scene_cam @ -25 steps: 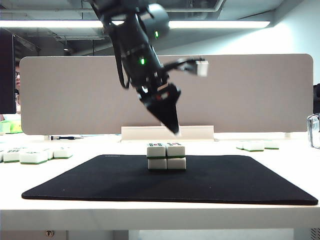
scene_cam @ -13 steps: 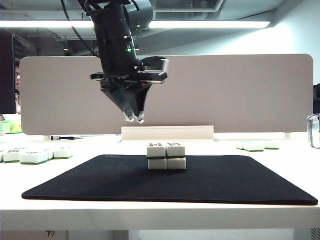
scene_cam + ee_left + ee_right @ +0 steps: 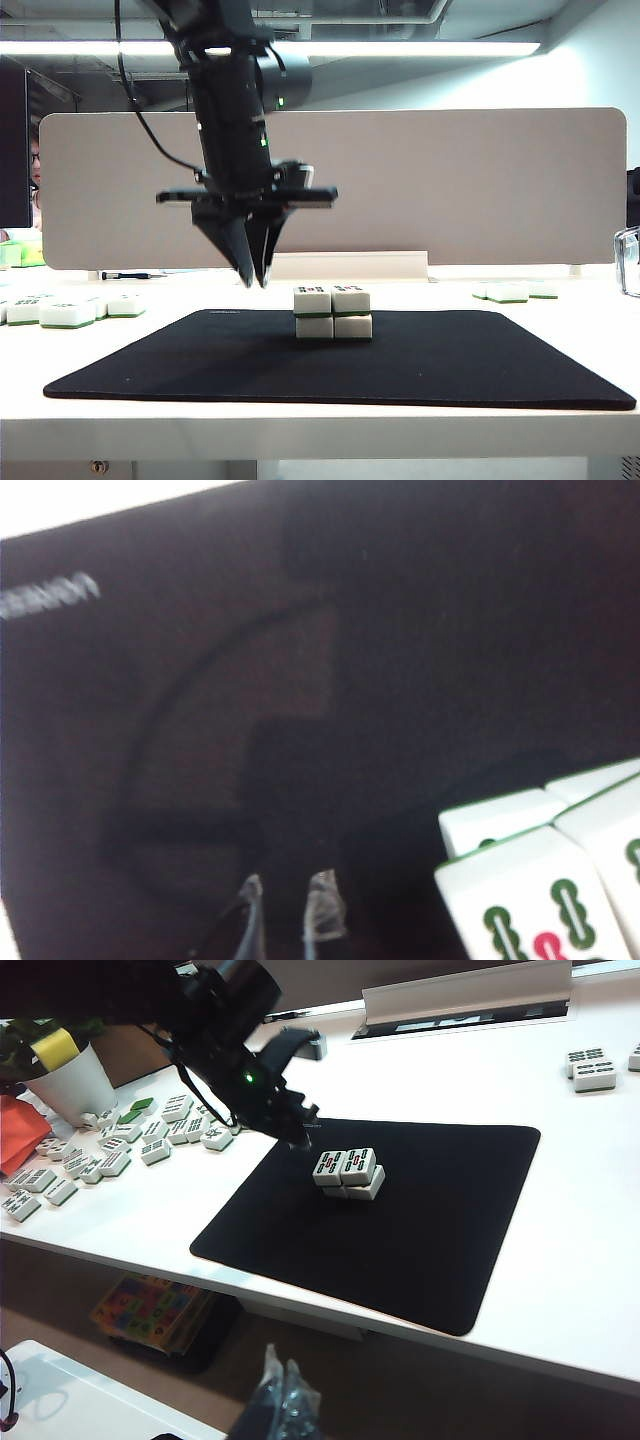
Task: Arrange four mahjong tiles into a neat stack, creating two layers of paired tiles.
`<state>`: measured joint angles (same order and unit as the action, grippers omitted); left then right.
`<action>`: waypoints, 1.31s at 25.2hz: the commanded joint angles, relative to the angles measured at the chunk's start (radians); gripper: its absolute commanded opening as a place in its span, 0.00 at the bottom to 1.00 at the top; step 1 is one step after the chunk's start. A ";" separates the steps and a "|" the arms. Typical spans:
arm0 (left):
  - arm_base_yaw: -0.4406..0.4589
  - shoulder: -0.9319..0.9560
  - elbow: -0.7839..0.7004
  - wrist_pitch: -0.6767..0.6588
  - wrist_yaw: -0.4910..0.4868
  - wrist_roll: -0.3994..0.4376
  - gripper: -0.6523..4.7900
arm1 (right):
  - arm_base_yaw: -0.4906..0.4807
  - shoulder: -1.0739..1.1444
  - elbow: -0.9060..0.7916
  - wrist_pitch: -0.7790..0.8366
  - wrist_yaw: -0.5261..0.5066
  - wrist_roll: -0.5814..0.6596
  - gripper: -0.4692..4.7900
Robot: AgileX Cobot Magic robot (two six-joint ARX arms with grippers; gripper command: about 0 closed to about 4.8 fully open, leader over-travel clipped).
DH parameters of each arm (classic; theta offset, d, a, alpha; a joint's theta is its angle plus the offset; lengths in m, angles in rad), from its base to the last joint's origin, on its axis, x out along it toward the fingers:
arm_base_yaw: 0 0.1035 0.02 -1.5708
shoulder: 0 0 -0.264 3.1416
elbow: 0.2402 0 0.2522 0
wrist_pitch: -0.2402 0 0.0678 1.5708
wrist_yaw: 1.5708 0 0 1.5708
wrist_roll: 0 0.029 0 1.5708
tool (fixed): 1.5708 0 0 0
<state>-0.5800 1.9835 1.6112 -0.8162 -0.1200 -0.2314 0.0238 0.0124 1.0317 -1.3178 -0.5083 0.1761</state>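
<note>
The stack (image 3: pixel 333 312) of four tiles sat near the middle of the black mat (image 3: pixel 200 370), two tiles wide and two high, a thin green line showing between the layers and small green and red marks on the upper faces. The left gripper (image 3: pixel 254 276) hung in the air just to the left of the stack and a little above its top, pointing straight down, apart from the tiles. Its two fingers were drawn nearly together, with only a slim gap between the tips, and nothing was held between them. From the left wrist camera the clear fingertips (image 3: pixel 325 905) showed over bare mat, with the stack (image 3: pixel 545 880) off to one side and untouched. The right gripper (image 3: pixel 280 1400) stayed high and well back from the table, off the near edge of the white table (image 3: pixel 560 1290); its fingers looked pressed together and empty, though only their tips showed. Loose tiles (image 3: pixel 110 1150) lay scattered on the table beside a white plant pot (image 3: pixel 75 1085), and a few more tiles (image 3: pixel 515 291) rested beyond the mat on the right.
</note>
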 commanded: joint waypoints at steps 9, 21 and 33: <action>-0.002 0.024 0.002 0.030 0.125 -0.013 0.21 | 0.000 -0.013 0.003 0.012 0.002 -0.002 0.09; -0.009 0.013 0.004 0.064 0.048 -0.003 0.21 | 0.000 -0.013 0.003 0.011 0.017 -0.001 0.09; -0.007 -0.336 0.002 -0.359 0.009 0.111 0.11 | 0.000 -0.013 0.003 0.003 0.014 -0.001 0.09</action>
<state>-0.5816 1.6753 1.6115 -1.1561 -0.1131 -0.1234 0.0238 0.0124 1.0317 -1.3251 -0.4934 0.1757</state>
